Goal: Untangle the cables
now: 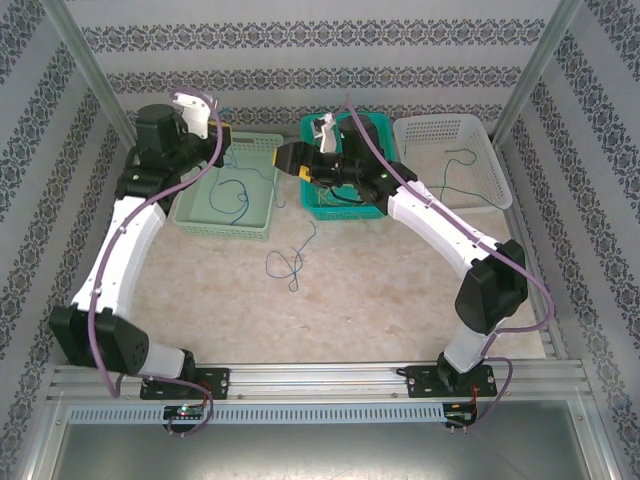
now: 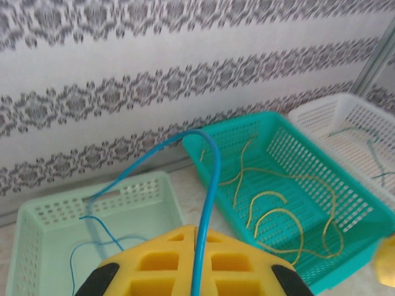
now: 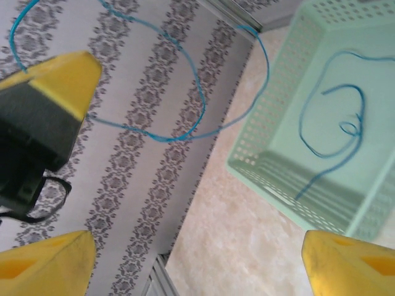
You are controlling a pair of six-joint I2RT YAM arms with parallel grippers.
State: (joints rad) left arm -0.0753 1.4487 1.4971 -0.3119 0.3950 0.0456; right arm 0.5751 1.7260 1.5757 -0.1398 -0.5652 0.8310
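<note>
Marbled beige surface, patterned wall behind it.

Three slotted plastic baskets along the far side:
- pale green basket on my left
- teal basket in the middle
- white basket on my right, just beside the teal one

My left jaws are raised over the far rim of the pale green basket and clenched on a held blue cable. The wire climbs out of the pinch, arches over and drops to the pale green basket's far rim.

My right jaws are released, with the yellow fingers wide apart and nothing between them. They hang between the pale green and teal baskets, close to the pale green basket's corner.

Cables, by place:
- Blue curls lie on the pale green basket's floor. I cannot tell whether they belong to the held wire or to another.
- A loose blue cable lies tangled in loops on the surface in front of the baskets. One strand reaches toward the teal basket's front.
- Yellow cables lie in several overlapping loops on the teal basket's floor.
- A dark green cable lies thin and slack in the white basket.
</note>
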